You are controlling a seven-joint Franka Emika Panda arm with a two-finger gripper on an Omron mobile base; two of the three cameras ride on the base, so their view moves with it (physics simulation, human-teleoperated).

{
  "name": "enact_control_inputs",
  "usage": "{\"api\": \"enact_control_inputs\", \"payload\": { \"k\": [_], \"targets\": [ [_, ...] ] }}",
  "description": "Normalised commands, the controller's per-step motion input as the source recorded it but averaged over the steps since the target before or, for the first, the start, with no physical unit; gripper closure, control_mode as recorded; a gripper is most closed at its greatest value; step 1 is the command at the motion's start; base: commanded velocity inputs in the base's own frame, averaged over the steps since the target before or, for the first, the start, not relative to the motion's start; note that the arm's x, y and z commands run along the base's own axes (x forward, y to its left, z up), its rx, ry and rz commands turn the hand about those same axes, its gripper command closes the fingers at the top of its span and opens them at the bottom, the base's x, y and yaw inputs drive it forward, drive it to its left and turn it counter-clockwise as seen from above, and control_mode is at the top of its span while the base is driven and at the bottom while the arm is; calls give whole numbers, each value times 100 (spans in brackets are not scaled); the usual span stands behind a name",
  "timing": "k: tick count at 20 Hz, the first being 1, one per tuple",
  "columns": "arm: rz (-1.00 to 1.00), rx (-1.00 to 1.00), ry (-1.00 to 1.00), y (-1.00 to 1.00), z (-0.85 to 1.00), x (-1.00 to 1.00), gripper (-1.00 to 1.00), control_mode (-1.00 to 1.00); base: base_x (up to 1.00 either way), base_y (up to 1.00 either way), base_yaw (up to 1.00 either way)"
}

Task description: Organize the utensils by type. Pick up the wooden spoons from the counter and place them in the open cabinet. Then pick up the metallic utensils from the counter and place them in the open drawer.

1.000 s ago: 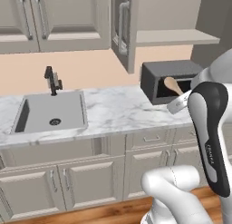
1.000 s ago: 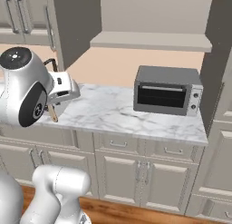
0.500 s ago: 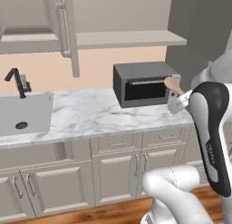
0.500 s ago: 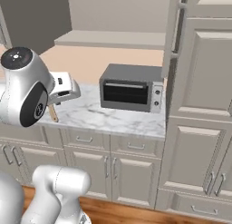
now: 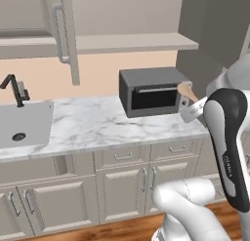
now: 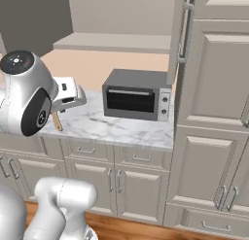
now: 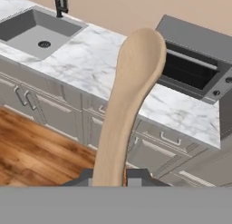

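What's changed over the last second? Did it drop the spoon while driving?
The base has driven right along the counter: the sink slid toward the left edge of the left base view and the toaster oven shifted left in the right one. That is camera motion, not things moving. The gripper still holds the wooden spoon, jaws closed on its handle.

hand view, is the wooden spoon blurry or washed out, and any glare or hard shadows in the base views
Hand view: the wooden spoon is sharp but looms large, stretched by closeness, evenly lit, no glare. Left base view: flat soft light, faint shade under the shelf, the toaster oven window dark without reflection. Right base view: the same even rendering, the marble counter matte, nothing out of focus.
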Motion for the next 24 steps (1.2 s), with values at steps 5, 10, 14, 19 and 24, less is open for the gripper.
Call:
{"api": "enact_control_inputs", "payload": {
  "k": [5, 10, 14, 19, 24],
  "targets": [
    [0, 0, 0, 0, 0, 0, 100, 100, 57, 0, 0],
    [0, 0, 0, 0, 0, 0, 100, 100, 61, -1, 0],
    [0, 0, 0, 0, 0, 0, 100, 100, 62, -2, 0],
    [0, 0, 0, 0, 0, 0, 100, 100, 60, 0, 0],
    [0, 0, 0, 0, 0, 0, 100, 100, 56, 0, 0]
  ]
}}
